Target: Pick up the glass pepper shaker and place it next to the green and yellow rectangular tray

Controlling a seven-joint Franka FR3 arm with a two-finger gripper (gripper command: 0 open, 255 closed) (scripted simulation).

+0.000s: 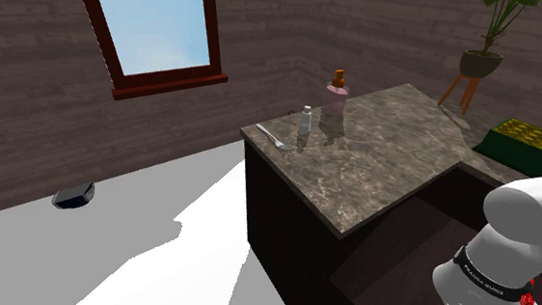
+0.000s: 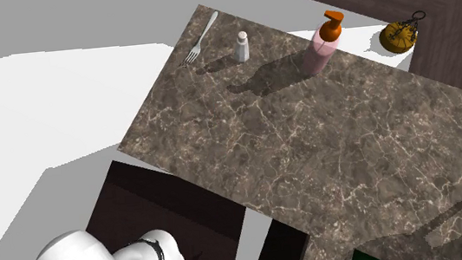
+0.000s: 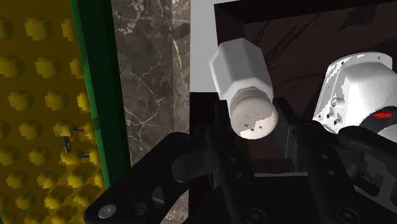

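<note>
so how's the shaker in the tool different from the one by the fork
The held shaker is clasped in the tool, off the counter; the counter shaker stands free beside the fork. The held shaker lies slanted, holed cap toward the camera; the counter shaker is upright. Both are small and pale.

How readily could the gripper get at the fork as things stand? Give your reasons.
Probably not readily. The gripper is shut on a white shaker, so it is occupied, and the fork lies at the counter's far corner, well away from the arm.
</note>
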